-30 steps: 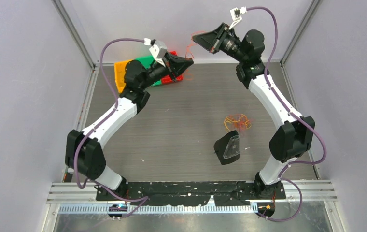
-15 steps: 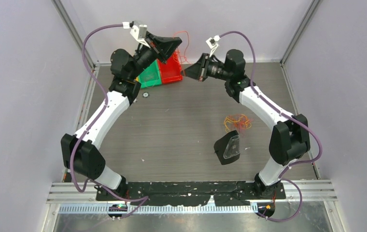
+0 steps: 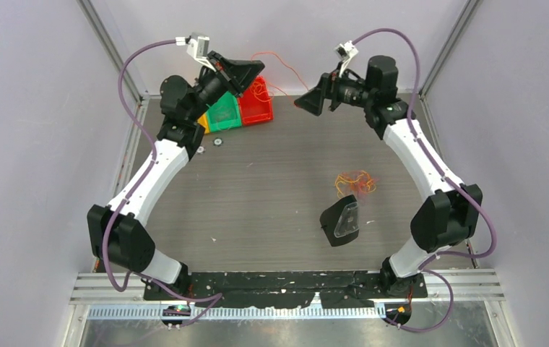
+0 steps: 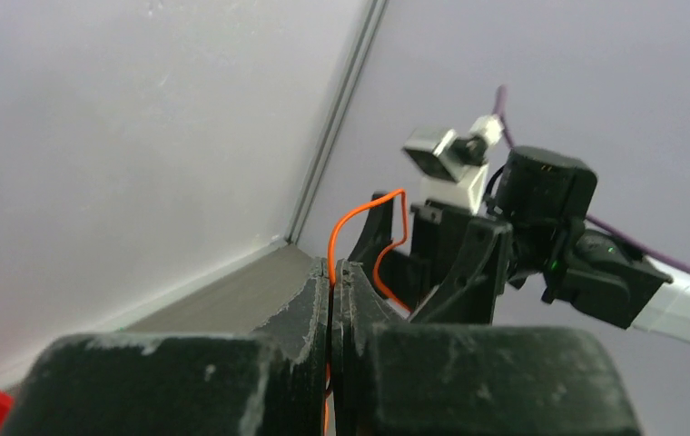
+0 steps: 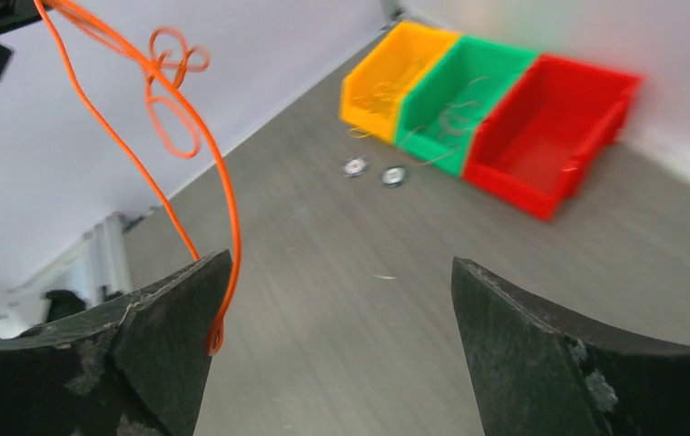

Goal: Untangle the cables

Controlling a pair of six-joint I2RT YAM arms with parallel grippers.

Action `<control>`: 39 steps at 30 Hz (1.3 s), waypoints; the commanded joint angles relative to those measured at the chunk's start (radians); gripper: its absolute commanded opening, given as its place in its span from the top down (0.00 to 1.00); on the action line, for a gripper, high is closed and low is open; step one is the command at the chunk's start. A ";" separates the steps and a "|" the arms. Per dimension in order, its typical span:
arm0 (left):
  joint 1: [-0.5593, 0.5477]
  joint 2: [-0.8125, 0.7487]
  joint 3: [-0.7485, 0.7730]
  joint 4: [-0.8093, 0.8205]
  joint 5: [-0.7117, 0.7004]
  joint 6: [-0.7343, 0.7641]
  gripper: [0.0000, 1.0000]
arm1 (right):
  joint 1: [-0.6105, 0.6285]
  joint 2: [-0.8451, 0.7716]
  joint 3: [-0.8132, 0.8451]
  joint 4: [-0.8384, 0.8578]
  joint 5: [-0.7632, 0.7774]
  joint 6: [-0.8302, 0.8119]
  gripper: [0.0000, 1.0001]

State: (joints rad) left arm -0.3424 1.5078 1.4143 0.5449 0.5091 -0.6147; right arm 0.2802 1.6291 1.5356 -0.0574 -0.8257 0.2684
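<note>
A thin orange cable (image 4: 360,212) is pinched between my left gripper's (image 4: 333,265) shut fingers, high above the bins at the back. From the left gripper (image 3: 259,67) the cable (image 3: 290,72) sags across toward my right gripper (image 3: 302,104). In the right wrist view the right gripper (image 5: 337,272) is open wide. The orange cable's (image 5: 224,218) looped end hangs loose against its left finger (image 5: 173,313). A tangle of orange and yellow cables (image 3: 355,182) lies on the table to the right of centre.
Yellow (image 3: 203,123), green (image 3: 223,113) and red (image 3: 256,107) bins stand side by side at the back left. Two small round discs (image 5: 374,171) lie in front of them. A black holder with a clear cover (image 3: 341,222) sits near the tangle. Grey walls enclose the table.
The right gripper has opened and let go of the orange cable, then drawn back to the right. The left gripper stays shut on the cable above the bins.
</note>
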 commanded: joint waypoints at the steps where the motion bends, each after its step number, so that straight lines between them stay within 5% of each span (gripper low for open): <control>1: 0.011 -0.069 -0.029 -0.072 -0.039 -0.021 1.00 | -0.027 -0.113 0.079 -0.148 0.066 -0.291 0.03; 14: -0.002 -0.077 -0.001 -0.235 -0.020 -0.008 1.00 | 0.010 -0.103 0.211 -0.033 0.075 -0.386 0.05; 29: -0.036 -0.050 0.089 -0.470 0.340 0.170 1.00 | 0.195 -0.086 0.326 -0.357 -0.055 -1.037 0.05; 39: -0.040 -0.039 0.078 -0.343 0.380 0.084 1.00 | 0.240 -0.031 0.316 -0.386 -0.018 -1.015 0.05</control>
State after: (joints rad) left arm -0.3794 1.4727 1.4696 0.0982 0.8680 -0.4900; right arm 0.5095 1.5738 1.8252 -0.4503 -0.8547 -0.7609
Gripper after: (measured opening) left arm 0.015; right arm 0.954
